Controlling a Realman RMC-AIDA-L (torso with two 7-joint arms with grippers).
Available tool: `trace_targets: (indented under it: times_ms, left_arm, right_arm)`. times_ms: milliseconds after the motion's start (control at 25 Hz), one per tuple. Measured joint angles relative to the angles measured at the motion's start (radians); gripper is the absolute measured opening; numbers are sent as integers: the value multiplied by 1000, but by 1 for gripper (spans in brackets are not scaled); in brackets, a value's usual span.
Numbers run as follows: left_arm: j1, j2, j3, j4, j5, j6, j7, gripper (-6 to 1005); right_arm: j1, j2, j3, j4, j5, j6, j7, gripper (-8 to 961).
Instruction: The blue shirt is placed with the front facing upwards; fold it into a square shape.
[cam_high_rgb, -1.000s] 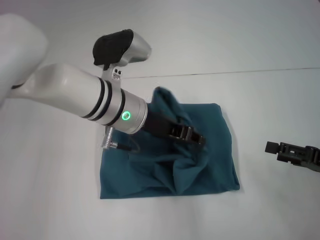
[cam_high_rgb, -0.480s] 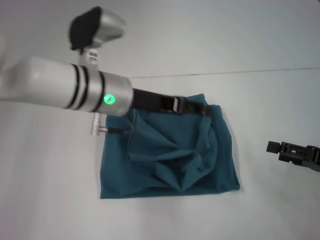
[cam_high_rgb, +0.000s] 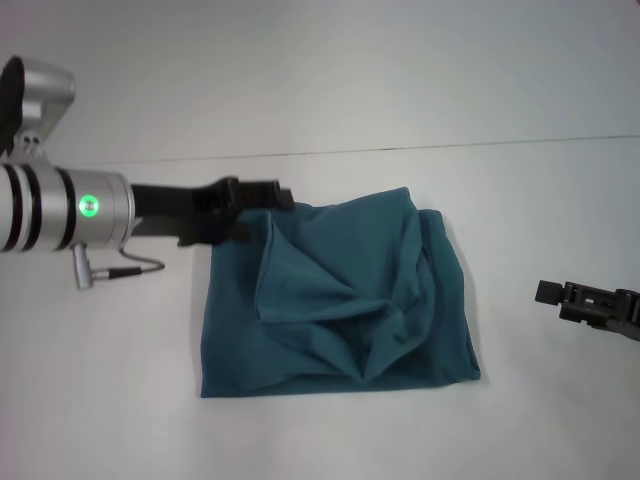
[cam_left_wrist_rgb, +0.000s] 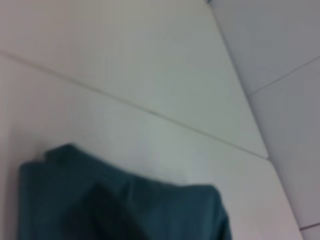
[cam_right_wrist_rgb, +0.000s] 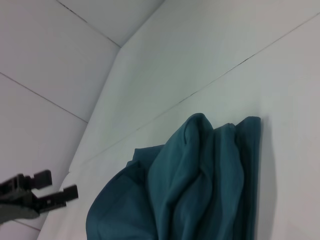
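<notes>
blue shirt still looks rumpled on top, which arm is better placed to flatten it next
Left, probably. The left gripper sits at the far left corner of the blue shirt, right beside the bunched folds. The right gripper hovers off to the shirt's right, clear of the cloth.

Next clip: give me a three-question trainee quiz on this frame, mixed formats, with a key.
1. True or false: the left gripper is over the middle of the blue shirt.
2. Multiple choice: the right gripper is (A) pinching the shirt's hem, (B) off the shirt on the bare table, to its right, (C) out of view.
3. Fill in: the shirt's top layer is not flat; it lies ______.

Key
1. False: it sits at the shirt's far left corner.
2. B.
3. Rumpled, with raised creases across the middle.
</notes>
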Motion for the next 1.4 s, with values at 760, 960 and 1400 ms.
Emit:
trace_targets:
  times_ms: [760,960,1400]
  left_arm:
    - [97,5,2,-35,30,132,-79,845]
    - [95,-11,3,-39,24,136,-80,844]
    - [21,-4,-3,-153,27,92,-74,842]
  right_arm:
    - [-11,-1,0,0,0,-1,0,946]
    - [-14,1,0,0,-1,0,-2,946]
    - [-15,2,0,2,-2,-1,-6,946]
